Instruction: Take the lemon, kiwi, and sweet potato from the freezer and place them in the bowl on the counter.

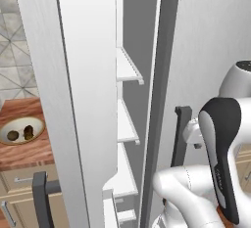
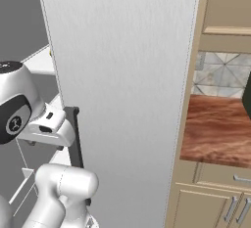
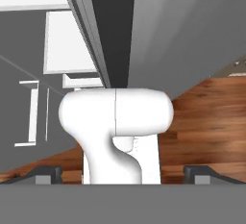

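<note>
1. Dark finger tips of the gripper (image 3: 123, 172) stand at the two lower corners of the hand view, one left, one right, spread as wide apart as they go. Nothing lies between them and nothing touches either tip; the gripper holds no item.

2. Wood-grain floor (image 3: 211, 122), reddish-brown, shows beyond the tips in the hand view, with a grey panel edge running above it.

3. Freezer (image 1: 88, 100), white-grey, stands with its door swung open in the left base view. Dark grey bar handles: one (image 1: 180, 134) just beside the arm's upper links, another (image 1: 40, 197) low at the left.

4. White inner shelves (image 1: 126, 70), stacked one above another inside the open compartment, are seen from the left base view. Those parts of the shelves that face the camera carry nothing I can make out; no lemon can be made out on them.

5. Desk (image 1: 19, 156), reddish-brown wood grain on a beige cabinet with drawers, sits to the left of the freezer door in the left base view.

6. Bowl (image 1: 37, 124), cream-white with tan rim, rests on that desk, partly cut off by the door edge. Two small dark brown lumps (image 1: 22, 134) lie inside it, close together.

7. Right base view: the flat grey freezer side fills the middle, and a second stretch of wood-grain top (image 2: 215, 129) over beige cabinets lies to the right, backed by grey tile. The bowl side of the scene is given by the left base view alone.
</note>
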